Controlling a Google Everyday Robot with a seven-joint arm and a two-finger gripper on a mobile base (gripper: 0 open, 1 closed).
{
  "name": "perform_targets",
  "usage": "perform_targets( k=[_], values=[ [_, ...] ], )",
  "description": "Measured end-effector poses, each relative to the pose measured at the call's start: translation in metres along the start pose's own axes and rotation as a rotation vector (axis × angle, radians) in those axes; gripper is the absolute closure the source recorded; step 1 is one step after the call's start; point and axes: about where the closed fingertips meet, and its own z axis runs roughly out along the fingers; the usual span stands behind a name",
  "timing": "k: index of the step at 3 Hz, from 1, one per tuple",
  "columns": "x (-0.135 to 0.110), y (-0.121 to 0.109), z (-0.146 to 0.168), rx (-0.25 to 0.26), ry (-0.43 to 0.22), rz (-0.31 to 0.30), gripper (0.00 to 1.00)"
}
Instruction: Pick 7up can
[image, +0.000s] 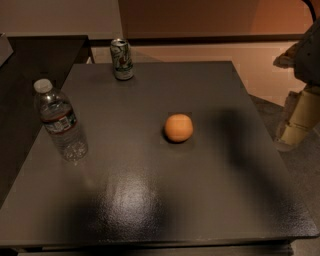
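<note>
The 7up can (122, 59) stands upright at the far edge of the dark table (150, 200), left of centre. It is silvery-white and green with a silver top. My gripper (296, 127) hangs off the table's right side, beyond the edge and far from the can. It holds nothing that I can see.
A clear plastic water bottle (60, 121) with a white cap stands near the table's left edge. An orange (178, 127) sits near the middle. A second dark surface (35, 55) adjoins at the back left. A wall runs behind the table.
</note>
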Motion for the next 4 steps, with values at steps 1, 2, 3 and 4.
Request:
perform_targets(
  k=[1,2,3,4],
  values=[
    [0.0,0.0,0.0,0.0,0.0,0.0,0.0],
    [0.0,0.0,0.0,0.0,0.0,0.0,0.0],
    [-0.03,-0.036,0.006,0.037,-0.077,-0.013,0.0],
    [-0.066,-0.075,0.012,0.069,-0.171,-0.022,0.0]
  ],
)
